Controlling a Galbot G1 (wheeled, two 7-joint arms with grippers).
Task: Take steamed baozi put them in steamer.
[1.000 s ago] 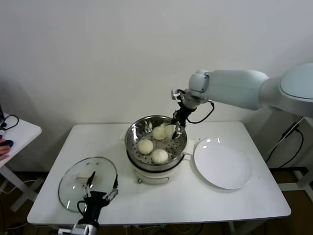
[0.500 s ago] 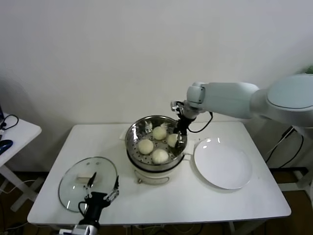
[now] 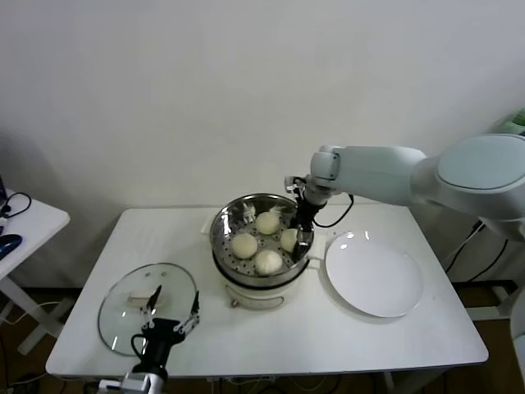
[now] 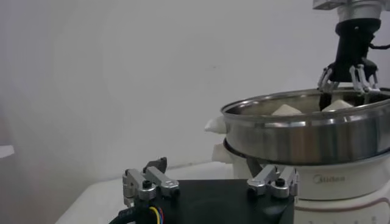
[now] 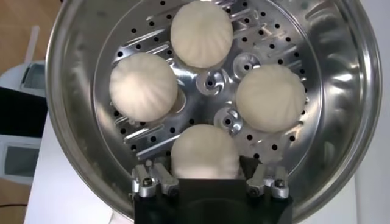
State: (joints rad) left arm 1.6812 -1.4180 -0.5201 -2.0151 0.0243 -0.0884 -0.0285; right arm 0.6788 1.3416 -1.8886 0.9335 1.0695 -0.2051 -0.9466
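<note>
Fingers of the right gripper (image 5: pixel 207 182) now stand spread on either side of the fourth baozi (image 5: pixel 205 152), which sits on the perforated floor of the steamer (image 3: pixel 220 238); a second ago the same gripper was clamped on that bun and carrying it above the rim, and half a second ago it was low over the right side of the basket. So the release has just happened. The wrist camera shows the bun between the parted tips, and whether a pad touches the dough cannot be told. Around it lie the other three steamed baozi (image 5: pixel 144 86), all four ringed round the centre hole, close but not pressed together. Beside the steamer on the robot's right, the white plate (image 3: pixel 373 275) holds nothing, so by my judgement the loading is done and only a clean upward withdrawal remains. The left gripper (image 3: pixel 171 316) hangs idle, fingers apart, over the near edge of the glass lid (image 3: pixel 119 304) on the table (image 3: pixel 328 336).
</note>
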